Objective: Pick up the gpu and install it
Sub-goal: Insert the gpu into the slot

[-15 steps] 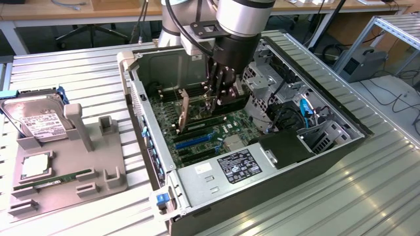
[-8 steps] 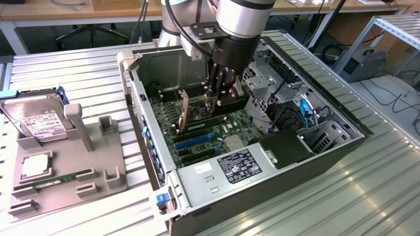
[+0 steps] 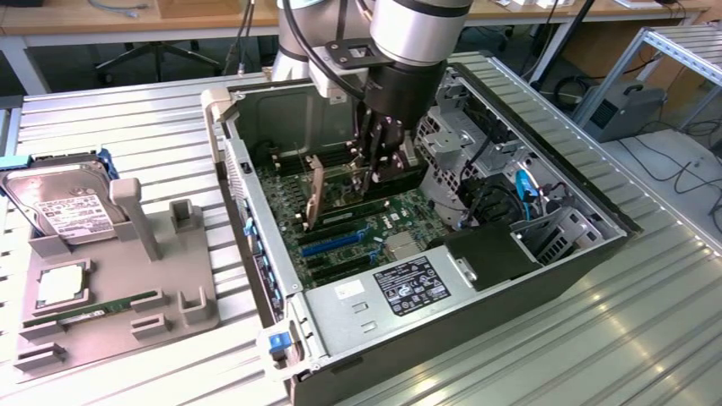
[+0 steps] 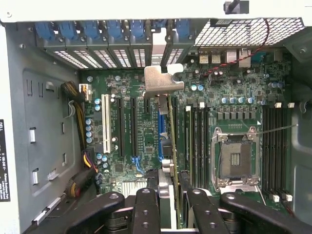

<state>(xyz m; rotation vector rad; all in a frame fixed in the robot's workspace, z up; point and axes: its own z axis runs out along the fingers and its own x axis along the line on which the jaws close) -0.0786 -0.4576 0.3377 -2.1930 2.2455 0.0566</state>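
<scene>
Ribbed metal table point(image 3: 135, 118) — bears open computer case point(image 3: 451, 304), grey holder tray point(image 3: 101, 313).

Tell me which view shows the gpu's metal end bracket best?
Wrist view: the gpu runs edge-on from the gripper with its silver end bracket plain at the case's rear slots. The exterior view shows the card upright, its bracket end left of the gripper.

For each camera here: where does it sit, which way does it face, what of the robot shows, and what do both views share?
Exterior view: off the arm, above and beside the open computer case, looking down; shows the arm and gripper inside the case.
Wrist view: on the wrist, facing straight down onto the motherboard; shows the black fingers at the frame edge.
Shared: the gpu held edge-on between the jaws, and the motherboard.
</scene>
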